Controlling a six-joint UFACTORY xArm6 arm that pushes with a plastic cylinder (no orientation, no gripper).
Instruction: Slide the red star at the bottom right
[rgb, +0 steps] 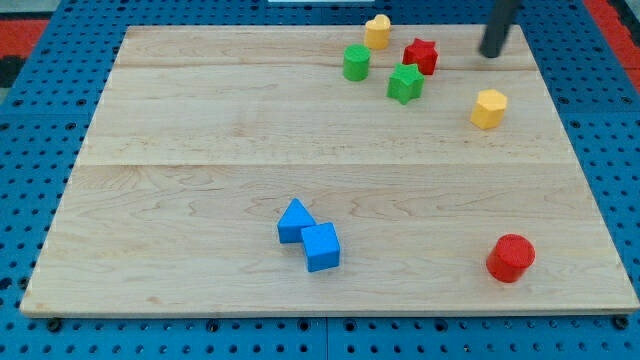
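Observation:
The red star (421, 55) lies near the view's top, right of centre, on the wooden board (200, 150). A green star (405, 83) touches it on its lower left. My tip (492, 53) is the end of the dark rod at the view's top right. It stands to the right of the red star, with a clear gap between them.
A green cylinder-like block (356, 62) and a yellow block (377, 31) lie left of the red star. A yellow hexagon (489, 108) sits below my tip. A red cylinder (511, 257) is at the bottom right. A blue triangle (294, 220) and blue cube (321, 246) touch at bottom centre.

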